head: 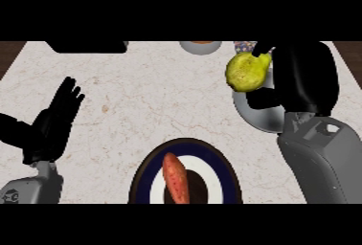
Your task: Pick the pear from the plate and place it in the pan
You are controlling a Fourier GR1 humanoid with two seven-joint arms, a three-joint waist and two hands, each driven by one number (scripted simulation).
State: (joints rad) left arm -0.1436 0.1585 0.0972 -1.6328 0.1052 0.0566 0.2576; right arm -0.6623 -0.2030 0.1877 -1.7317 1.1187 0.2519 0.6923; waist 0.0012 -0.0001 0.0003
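Nearby, a sweet potato (175, 178) lies on the plate (145, 179), pear (247, 72) aloft

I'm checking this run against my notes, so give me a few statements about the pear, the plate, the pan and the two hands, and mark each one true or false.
1. The yellow-green pear is held by the black right hand. True.
2. The pear lies on the round dark-blue-and-white plate. False: it is off the plate, up at the view's right, over the grey metal pan.
3. An orange-red, elongated sweet potato lies on the plate. True.
4. The black left hand is curled round the sweet potato. False: it is open, fingers up, at the view's left, apart from the plate.
5. The pan sits left of the plate. False: it is to the plate's upper right.
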